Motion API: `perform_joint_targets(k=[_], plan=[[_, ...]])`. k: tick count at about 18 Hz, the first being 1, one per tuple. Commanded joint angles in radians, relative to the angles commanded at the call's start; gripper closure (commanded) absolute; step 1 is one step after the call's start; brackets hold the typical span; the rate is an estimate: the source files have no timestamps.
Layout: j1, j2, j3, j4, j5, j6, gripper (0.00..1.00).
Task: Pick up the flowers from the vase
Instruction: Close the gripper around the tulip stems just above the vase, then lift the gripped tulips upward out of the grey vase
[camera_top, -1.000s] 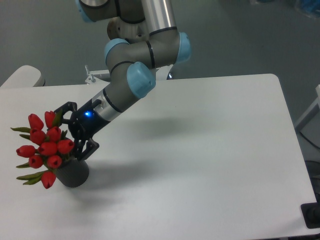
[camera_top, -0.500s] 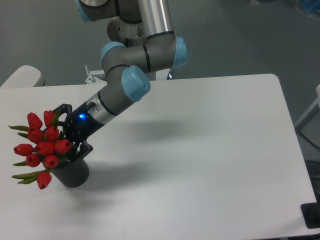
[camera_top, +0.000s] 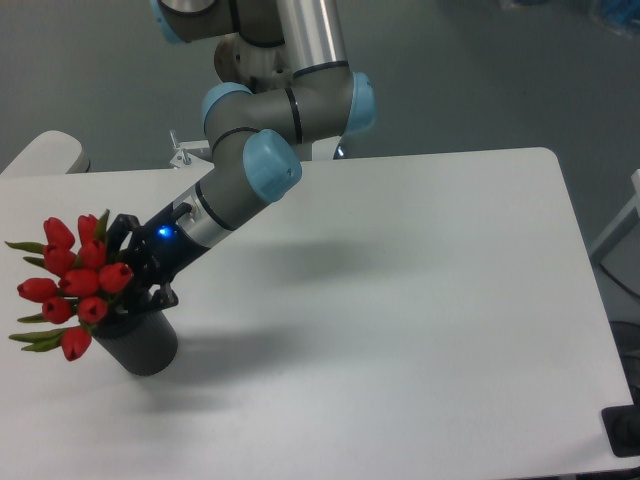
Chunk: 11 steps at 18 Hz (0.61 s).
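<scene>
Camera: arm (camera_top: 235, 185) angled down-left, end effector (camera_top: 133, 272) gripping flowers (camera_top: 72, 282).

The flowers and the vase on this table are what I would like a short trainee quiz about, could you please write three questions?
1. True or false: the flowers lie flat on the table.
2. Which thing stands beneath the bunch? A. the vase B. a glass jar C. a basket
3. Fill in: the pincer reaches the bunch from the image ____ side.

Key: 1. False, they are upright above the dark vase. 2. A. 3. Right, at the stems just above the rim; its grip is hidden.
</scene>
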Motion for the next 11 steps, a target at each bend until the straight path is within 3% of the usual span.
perform_joint_targets(k=[11], plan=[[0.009,0.008,0.032,0.000,-0.005,-0.058,0.59]])
